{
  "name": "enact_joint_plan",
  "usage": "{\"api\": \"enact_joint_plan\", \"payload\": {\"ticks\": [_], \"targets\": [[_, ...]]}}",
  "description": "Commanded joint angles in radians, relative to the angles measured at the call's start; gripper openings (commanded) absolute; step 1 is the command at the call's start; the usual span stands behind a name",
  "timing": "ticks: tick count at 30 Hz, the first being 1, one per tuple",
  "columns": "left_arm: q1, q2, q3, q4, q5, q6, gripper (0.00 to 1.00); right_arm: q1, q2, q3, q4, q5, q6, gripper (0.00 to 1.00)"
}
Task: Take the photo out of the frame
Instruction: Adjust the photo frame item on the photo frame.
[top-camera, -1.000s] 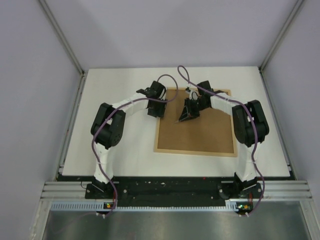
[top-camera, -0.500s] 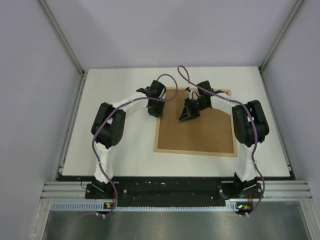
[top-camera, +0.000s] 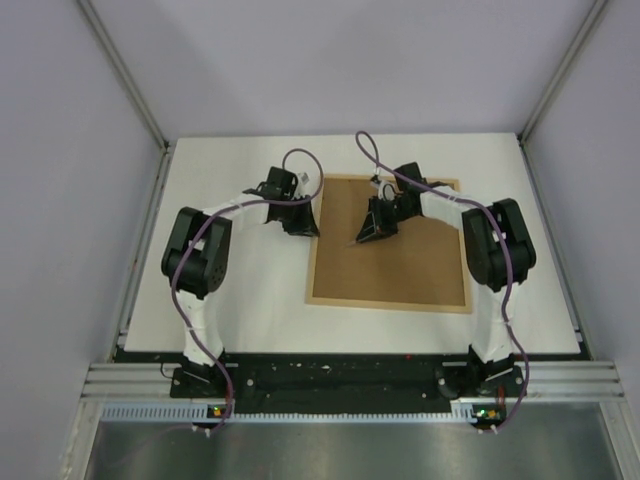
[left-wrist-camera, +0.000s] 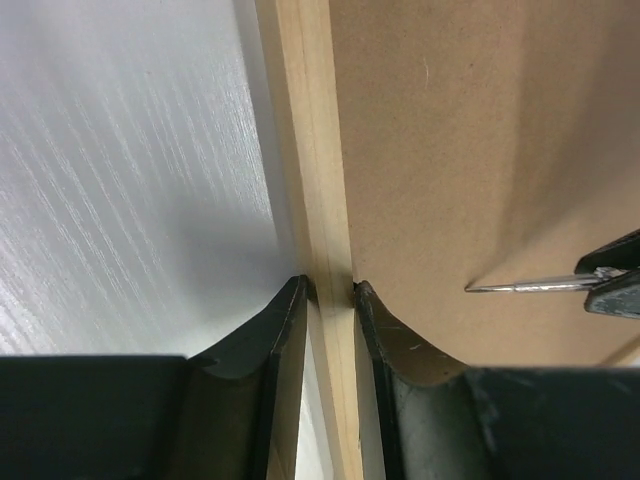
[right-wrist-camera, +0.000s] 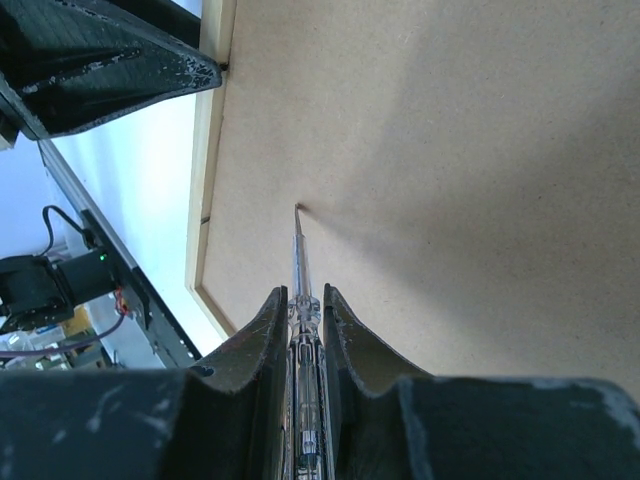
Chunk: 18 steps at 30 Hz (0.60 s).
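**Left arm swings outward, gripper lands on the frame's rail**

In the half second since the earlier overhead picture, the left arm has swung toward its own outer side. Its elbow now sits farther left, and the left gripper (top-camera: 301, 222) has drawn outward a little with it, onto the left rail of the frame (top-camera: 390, 304). The right arm, its tool and the frame lie as they did.

In the left wrist view the rail runs straight out between the left gripper's fingers (left-wrist-camera: 280, 330). One finger is on the table (left-wrist-camera: 120, 200) side and the other on the backing board (left-wrist-camera: 480, 130) side. Both tips touch the wood, so this gripper is closed on the rail.

The right gripper (right-wrist-camera: 303, 300) is clamped on a thin tool (right-wrist-camera: 297, 250) with a clear handle and a metal shaft. The shaft points forward from the fingers, and its tip rests on the backing board just ahead of them. From the left gripper, that tip lies off to the right over the board — near, but not touching the gripper.

The frame lies flat on the table, back side up, under and ahead of both grippers. The brown backing board sits inside its tan border and fills the whole opening. The photo shows in none of the views, since the board covers everything within the frame.
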Motion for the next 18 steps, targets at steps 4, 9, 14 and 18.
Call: {"api": "enact_joint_plan", "payload": {"ticks": [4, 9, 14, 18], "targets": [[0.096, 0.066, -0.099, 0.101, 0.201, -0.112, 0.00, -0.006, 0.048, 0.005, 0.000, 0.116, -0.019, 0.00], [0.128, 0.069, -0.148, 0.187, 0.286, -0.163, 0.00, -0.010, 0.065, 0.008, 0.000, 0.093, -0.010, 0.00], [0.136, 0.082, -0.151, 0.204, 0.317, -0.182, 0.00, -0.008, 0.067, 0.010, 0.000, 0.085, -0.007, 0.00], [0.139, 0.048, -0.108, 0.165, 0.292, -0.148, 0.10, -0.010, 0.052, 0.013, 0.000, 0.091, -0.014, 0.00]]}}
